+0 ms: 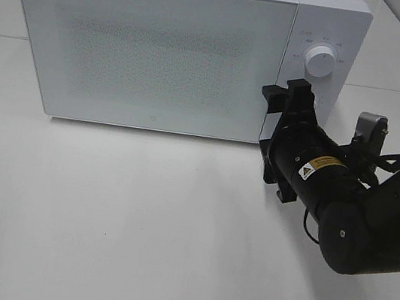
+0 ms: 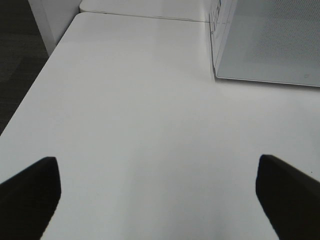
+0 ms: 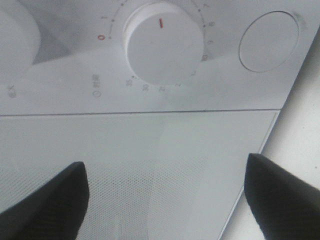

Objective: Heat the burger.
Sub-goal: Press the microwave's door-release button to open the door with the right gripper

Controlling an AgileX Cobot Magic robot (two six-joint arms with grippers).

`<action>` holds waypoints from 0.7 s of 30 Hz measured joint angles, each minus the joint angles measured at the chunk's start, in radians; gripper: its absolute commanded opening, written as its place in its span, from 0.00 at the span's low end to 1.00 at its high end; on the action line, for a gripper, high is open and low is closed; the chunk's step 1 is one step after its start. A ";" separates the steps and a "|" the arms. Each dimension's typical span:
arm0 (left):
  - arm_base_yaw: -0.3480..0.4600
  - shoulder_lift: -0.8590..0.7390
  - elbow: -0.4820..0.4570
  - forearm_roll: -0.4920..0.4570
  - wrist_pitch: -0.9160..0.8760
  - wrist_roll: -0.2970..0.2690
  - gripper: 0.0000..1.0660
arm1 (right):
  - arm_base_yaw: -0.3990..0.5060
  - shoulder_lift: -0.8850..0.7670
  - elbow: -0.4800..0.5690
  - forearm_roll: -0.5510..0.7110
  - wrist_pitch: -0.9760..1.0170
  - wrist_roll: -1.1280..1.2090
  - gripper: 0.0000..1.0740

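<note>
The burger is out of view. A white microwave stands at the back of the table with its door shut. My right gripper is open, turned on its side, right in front of the lower control panel at the door's right edge. In the right wrist view the right gripper frames the door's corner below a white timer dial, whose red mark points away from the zero. My left gripper is open and holds nothing, well above bare table to the front-left of the microwave.
An upper white knob shows above the right gripper. A round button sits beside the timer dial. The white table spreads in front of the microwave; its edge drops to a dark floor.
</note>
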 measured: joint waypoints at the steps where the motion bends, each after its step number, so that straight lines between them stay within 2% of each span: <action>1: 0.000 0.000 0.000 0.000 0.000 0.000 0.92 | 0.000 0.000 0.000 0.000 0.000 0.000 0.71; 15: 0.000 0.000 0.000 0.000 0.000 0.000 0.92 | 0.000 -0.205 0.024 -0.088 0.006 -0.220 0.70; 21: 0.000 0.000 0.000 0.000 0.000 0.000 0.92 | -0.002 -0.324 0.025 -0.099 0.113 -0.380 0.70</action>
